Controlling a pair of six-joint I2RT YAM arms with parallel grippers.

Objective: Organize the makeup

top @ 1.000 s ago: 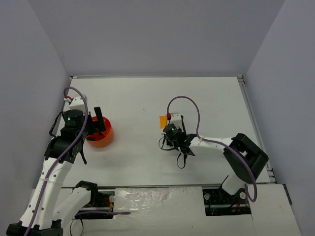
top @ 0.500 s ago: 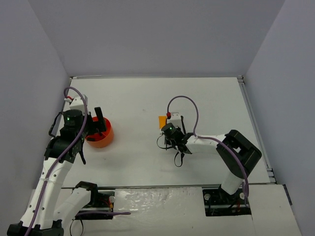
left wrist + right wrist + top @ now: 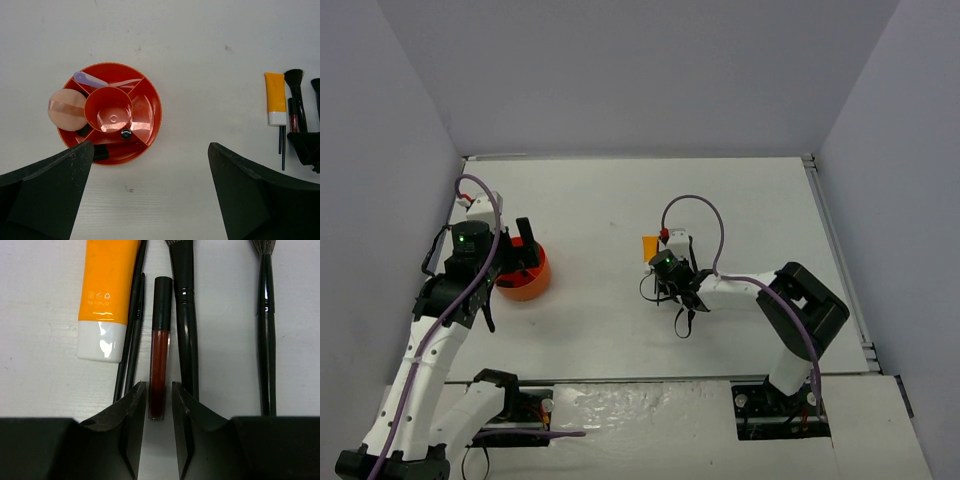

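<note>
1. Sliding a touch leftward since a second ago, the right pincer (image 3: 159, 390) now sits over the makeup row, and its elbow has tucked in toward the base.
2. The left arm has hardly changed, just a small nudge of the wrist. The tub (image 3: 150, 100) hasn't budged.
3. The right pincer is narrowly parted and straddles the near end of the gloss (image 3: 159, 365). Slivers of table show on both sides, so it's not pinching.
4. Just left of that pincer lie two thin pencils (image 3: 131, 340), with the tube (image 3: 107, 295) beyond them. Just right of it is a brush (image 3: 184, 315), and a second brush (image 3: 265, 330) lies farther right. All of them run parallel, stretching ahead of the fingertips.
5. The right forearm reaches left from a folded elbow, wrist tipped down at the table.
6. The left pincer (image 3: 151, 146) is spread wide, holds nothing and hangs well above the table.
7. The tub lies ahead of its left finger, with the puff (image 3: 66, 109) overhanging the rim on the far-left side.
8. The left arm climbs from its base, wrist bent to look down at a slant.
</note>
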